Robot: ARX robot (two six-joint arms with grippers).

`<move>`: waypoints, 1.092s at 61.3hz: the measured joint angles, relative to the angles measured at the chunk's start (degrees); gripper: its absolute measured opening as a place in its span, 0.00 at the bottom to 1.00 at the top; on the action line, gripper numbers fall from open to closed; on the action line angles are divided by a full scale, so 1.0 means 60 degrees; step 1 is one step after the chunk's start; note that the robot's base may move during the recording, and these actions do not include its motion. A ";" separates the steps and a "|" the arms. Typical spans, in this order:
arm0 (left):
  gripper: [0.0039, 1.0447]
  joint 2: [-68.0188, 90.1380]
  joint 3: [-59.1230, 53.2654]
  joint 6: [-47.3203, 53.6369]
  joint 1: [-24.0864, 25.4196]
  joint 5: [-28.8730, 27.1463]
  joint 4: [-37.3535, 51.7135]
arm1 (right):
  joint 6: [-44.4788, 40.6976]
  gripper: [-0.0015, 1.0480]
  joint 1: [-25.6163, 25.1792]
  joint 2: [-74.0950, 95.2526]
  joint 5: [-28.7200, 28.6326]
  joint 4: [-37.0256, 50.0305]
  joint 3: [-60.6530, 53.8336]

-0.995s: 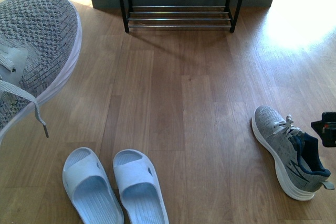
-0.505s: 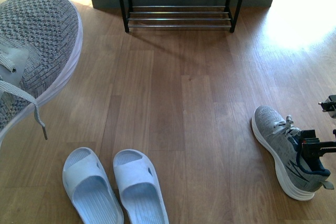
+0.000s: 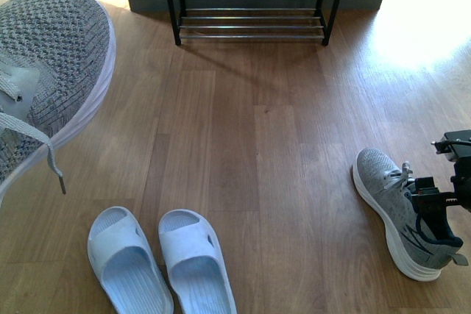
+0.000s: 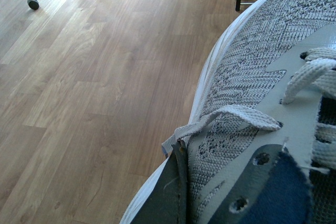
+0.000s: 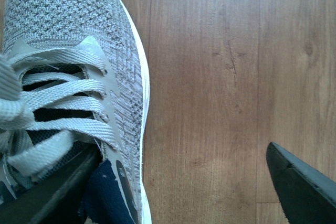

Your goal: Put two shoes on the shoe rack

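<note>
Status: early, nothing racked yet. The shoe rack point(image 3: 252, 23) is standing at the far end of the floor point(image 3: 250, 145), against the wall. No shoe is being seen on the rods that show in the front view.

Sneaker one, the raised sneaker point(image 3: 51, 71), is being held off the floor on the left, close to the front camera, with one lace end dangling free. In the left wrist view the left claw point(image 4: 178, 192) is being seen clamped at the collar. A dark finger is lying against the outer knit beside the navy lining; the opposite finger is hidden. Judged: pick done, carry to the rack not yet done.

Sneaker two, the floor sneaker point(image 3: 397, 207), is lying on its sole at the right, toe pointing toward the rack and well apart from it. The right claw point(image 3: 444, 170) is being held over the heel end, jaws wide. One finger is sitting inside the collar against the navy lining; the other is hanging over bare floor beside the white sole. The side wall is being straddled, not yet pinched.

The pale blue slides point(image 3: 193, 259) are lying side by side at the near edge, untouched and well apart from the rack and both claws.

Left to do, as judged: closing the right claw, lifting, carrying both sneakers across the floor, and setting them on the rods. Progress is being put at about a third.
</note>
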 joint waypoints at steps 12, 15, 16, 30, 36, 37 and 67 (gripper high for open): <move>0.01 0.0000 0.0000 0.0000 0.0000 -0.0004 0.0000 | -0.0051 0.44 0.0237 0.0255 0.0058 -0.0430 0.0011; 0.01 0.0000 0.0000 0.0000 0.0000 0.0000 0.0000 | -0.0066 0.38 0.0262 0.0251 0.0040 -0.0379 -0.0033; 0.01 0.0000 0.0000 0.0000 0.0000 0.0000 0.0000 | -0.0066 0.36 0.0262 0.0244 0.0033 -0.0350 -0.0051; 0.01 0.0000 0.0000 0.0000 0.0000 -0.0004 0.0000 | 0.0091 0.01 0.0277 -0.0648 -0.0288 0.0164 -0.0976; 0.01 0.0000 0.0000 0.0000 0.0000 -0.0004 0.0000 | 0.0168 0.01 0.0277 -0.1056 -0.0532 0.0361 -0.1370; 0.01 0.0000 0.0000 0.0000 0.0000 0.0000 0.0000 | 0.0168 0.01 0.0277 -0.1093 -0.0521 0.0412 -0.1410; 0.01 0.0000 0.0000 0.0000 0.0000 -0.0004 0.0000 | 0.0084 0.01 0.0040 -0.3869 -0.1373 0.0561 -0.3464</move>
